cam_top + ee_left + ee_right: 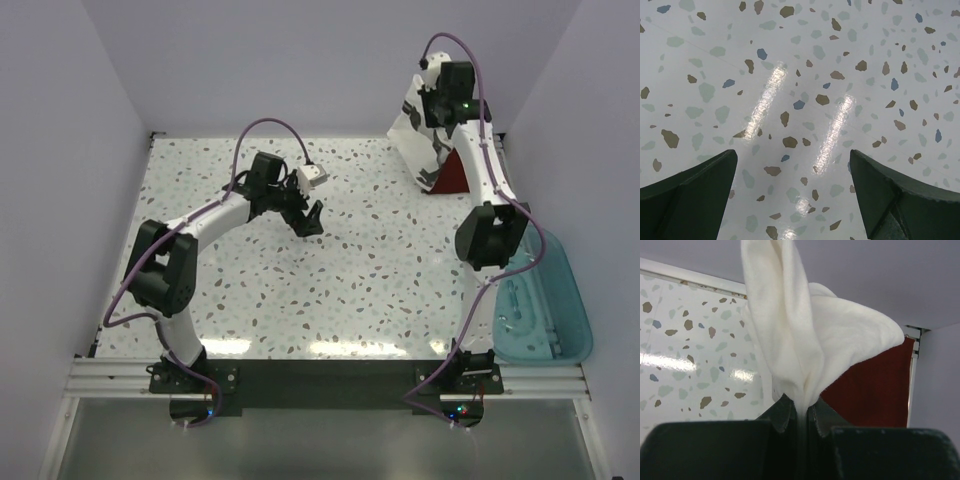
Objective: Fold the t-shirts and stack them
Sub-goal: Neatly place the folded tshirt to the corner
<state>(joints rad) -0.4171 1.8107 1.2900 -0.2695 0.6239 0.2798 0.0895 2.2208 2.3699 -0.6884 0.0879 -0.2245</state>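
Note:
My right gripper is shut on a pinch of the white t-shirt, which hangs bunched from the jaws. In the top view that white t-shirt, with dark print, is lifted at the table's far right corner under the right gripper. The dark red t-shirt lies folded beneath it, partly hidden; it shows as a red patch behind the white cloth. My left gripper hovers over the bare middle of the table, open, with nothing between its fingers.
A translucent teal bin sits off the table's right edge beside the right arm. Grey walls close in the table on the left, back and right. The speckled tabletop spreads between the arms.

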